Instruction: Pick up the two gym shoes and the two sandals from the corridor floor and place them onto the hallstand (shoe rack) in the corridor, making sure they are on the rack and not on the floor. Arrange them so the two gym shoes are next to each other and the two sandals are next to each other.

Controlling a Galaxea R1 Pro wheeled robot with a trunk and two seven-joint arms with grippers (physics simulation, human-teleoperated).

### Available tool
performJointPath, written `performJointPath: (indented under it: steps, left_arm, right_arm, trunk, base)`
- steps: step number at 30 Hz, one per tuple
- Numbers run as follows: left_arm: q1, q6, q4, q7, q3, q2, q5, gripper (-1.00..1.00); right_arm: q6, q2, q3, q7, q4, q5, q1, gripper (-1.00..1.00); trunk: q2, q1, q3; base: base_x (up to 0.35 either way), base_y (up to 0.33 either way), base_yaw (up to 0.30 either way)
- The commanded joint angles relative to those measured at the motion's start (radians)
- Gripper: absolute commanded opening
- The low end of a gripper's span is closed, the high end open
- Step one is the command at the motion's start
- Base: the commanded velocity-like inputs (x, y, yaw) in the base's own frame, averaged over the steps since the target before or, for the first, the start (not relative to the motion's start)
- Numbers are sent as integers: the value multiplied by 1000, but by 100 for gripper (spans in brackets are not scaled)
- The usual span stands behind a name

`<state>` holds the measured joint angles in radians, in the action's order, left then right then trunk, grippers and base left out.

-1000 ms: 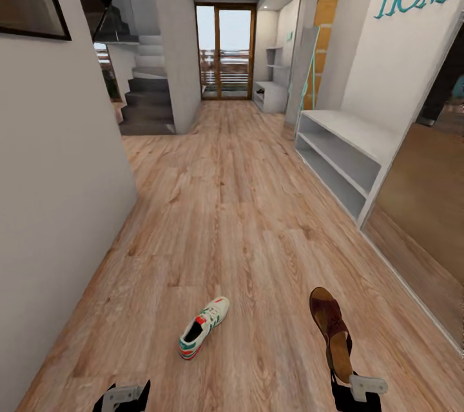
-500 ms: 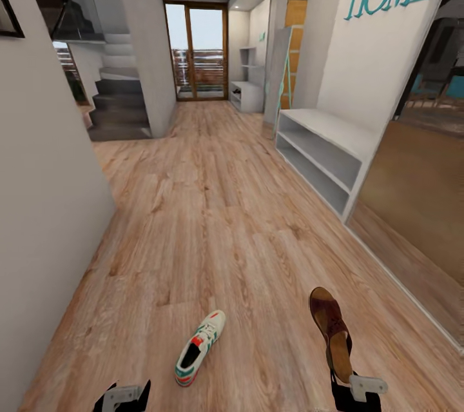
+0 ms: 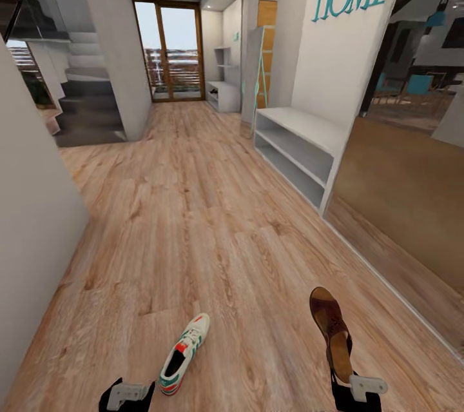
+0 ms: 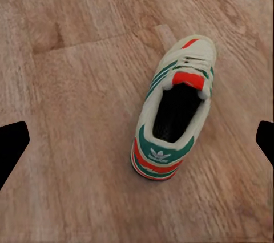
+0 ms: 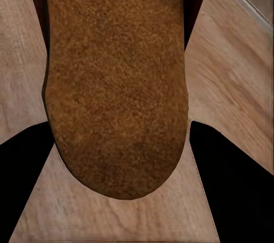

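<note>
With my right gripper [image 3: 341, 378] clamped on the dark brown leather sandal [image 3: 330, 329] at lower right and my left gripper [image 4: 137, 140] spread empty, I should stay by the gym shoe and reach my left gripper down to grasp it, keeping the sandal level.

Gym shoe [image 3: 182, 355] on floor [image 3: 212, 218]; sandal [image 3: 330, 328] raised.

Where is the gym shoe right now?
In the head view the gym shoe lies on the corridor floor, just ahead of the left gripper.
</note>
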<state>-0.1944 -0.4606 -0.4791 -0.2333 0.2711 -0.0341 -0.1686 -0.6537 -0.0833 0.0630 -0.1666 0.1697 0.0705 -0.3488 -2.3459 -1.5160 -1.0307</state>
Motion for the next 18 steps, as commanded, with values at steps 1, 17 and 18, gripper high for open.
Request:
performJointPath:
  steps: [1, 17, 18]
  left_arm:
    - [-3, -2, 0, -8, 9, 1, -21, 100]
    - [-140, 214, 0, -109, 2, 2, -128, 100]
    - [-139, 214, 0, -109, 2, 2, -127, 100]
  right_arm:
    - [-3, 0, 6, -2, -1, 8, -1, -100]
    - [-3, 2, 7, -3, 1, 8, -1, -100]
    - [-3, 2, 7, -3, 1, 8, -1, -100]
  trunk:
    - [0, 0, -1]
    - [0, 0, -1]
    - [0, 0, -1]
  base:
    - [0, 0, -183]
    - [0, 0, -23]
    - [0, 0, 0]
